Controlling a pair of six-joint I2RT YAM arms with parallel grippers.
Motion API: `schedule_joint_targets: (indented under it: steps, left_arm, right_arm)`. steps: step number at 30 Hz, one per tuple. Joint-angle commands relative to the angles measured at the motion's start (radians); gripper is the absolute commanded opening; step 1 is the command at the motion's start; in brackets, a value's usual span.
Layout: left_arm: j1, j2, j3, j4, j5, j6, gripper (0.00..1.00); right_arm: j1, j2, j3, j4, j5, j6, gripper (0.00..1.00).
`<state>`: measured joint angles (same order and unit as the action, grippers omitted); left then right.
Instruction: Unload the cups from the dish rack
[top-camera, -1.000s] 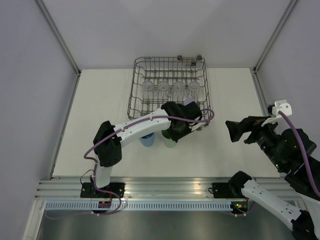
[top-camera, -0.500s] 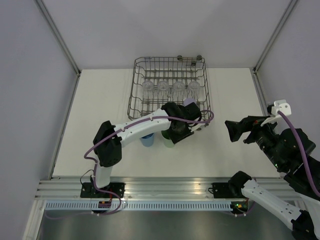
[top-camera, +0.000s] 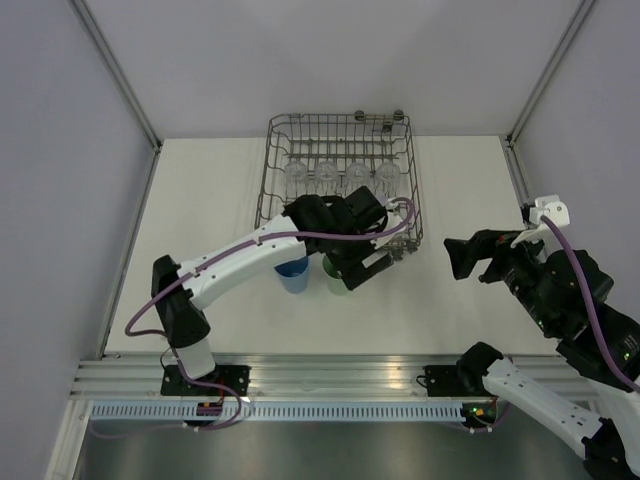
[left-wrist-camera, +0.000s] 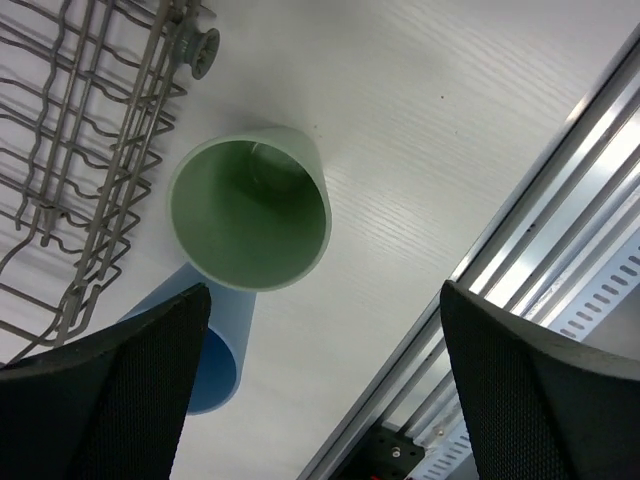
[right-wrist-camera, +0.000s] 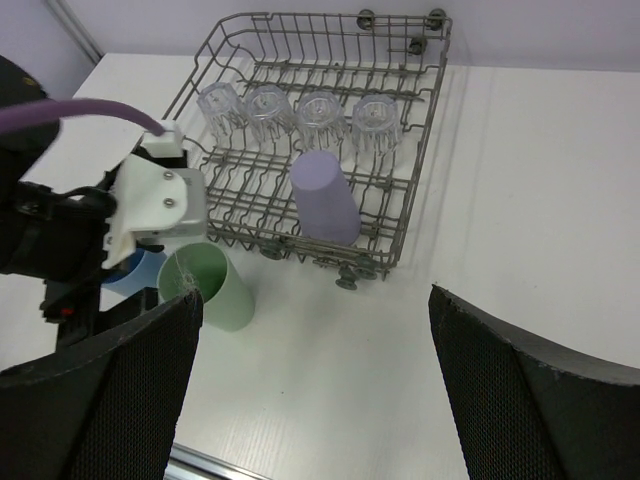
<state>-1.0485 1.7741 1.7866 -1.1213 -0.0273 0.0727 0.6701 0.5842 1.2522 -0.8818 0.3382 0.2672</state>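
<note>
**Ana:** Where did the cups stand at that moment?

**Ben:** Two were outside the dish rack (top-camera: 340, 116). The green cup (left-wrist-camera: 250, 205) stood mouth up on the table (top-camera: 200, 200), just off the rack's near edge at about 6 o'clock. The blue cup (top-camera: 293, 273) was close beside it at 9 o'clock. Whether they touched, I could not tell.

**Ana:** And the left claw?

**Ben:** The left claw (left-wrist-camera: 322, 300) hung right above the green cup, its fingers wide apart and nothing between them. So the cup rested on its own base, not in a grip.

**Ana:** What was inside the rack?

**Ben:** The lilac cup (right-wrist-camera: 325, 197) lay bottom up and tilted over the tines, toward the rack's 4 o'clock corner. The four clear glasses (right-wrist-camera: 318, 110) sat upside down in one row at the 12 o'clock side — I think this is for the water to drain out.

**Ana:** The right claw?

**Ben:** The right claw (right-wrist-camera: 315, 295) hovered at 3 o'clock, well apart from the rack, also spread and empty. I judged it was off to the side so that the two arms did not cross.

**Ana:** What would come next?

**Ben:** Probably the lilac cup, being the nearest one. The claw would need to come down inside the rim wire — otherwise a finger could hook on it.
</note>
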Motion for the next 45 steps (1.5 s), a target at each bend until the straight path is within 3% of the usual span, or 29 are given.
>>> schedule_joint_targets:
  steps: [1, 6, 9, 15, 20, 26, 32, 45]
  left_arm:
    - [0.019, -0.085, 0.039, 0.048, -0.011, -0.008, 1.00]
    - [0.111, -0.191, 0.039, 0.098, -0.193, -0.151, 1.00]
    - [0.206, -0.289, -0.018, 0.172, -0.218, -0.235, 1.00]
    - [0.275, -0.433, -0.141, 0.222, -0.465, -0.356, 1.00]
    - [0.301, -0.547, -0.242, 0.235, -0.585, -0.401, 1.00]
    - [0.303, -0.728, -0.400, 0.268, -0.568, -0.369, 1.00]
    - [0.303, -0.913, -0.593, 0.403, -0.522, -0.289, 1.00]
    - [0.305, -0.913, -0.668, 0.440, -0.476, -0.235, 1.00]
  right_arm:
    - [-0.001, 0.003, -0.008, 0.041, 0.071, 0.027, 0.98]
    - [0.000, 0.068, -0.019, 0.041, 0.120, 0.046, 0.98]
    - [0.000, 0.163, -0.023, 0.043, 0.099, 0.056, 0.98]
    - [0.000, 0.385, -0.045, 0.079, 0.047, 0.050, 0.98]
    - [0.000, 0.552, -0.037, 0.165, 0.025, 0.038, 0.98]
    - [-0.021, 0.758, 0.019, 0.224, -0.028, 0.006, 0.98]
    - [-0.089, 0.930, 0.098, 0.296, -0.100, -0.034, 0.96]
    - [-0.159, 1.190, 0.237, 0.296, -0.119, -0.045, 0.92]
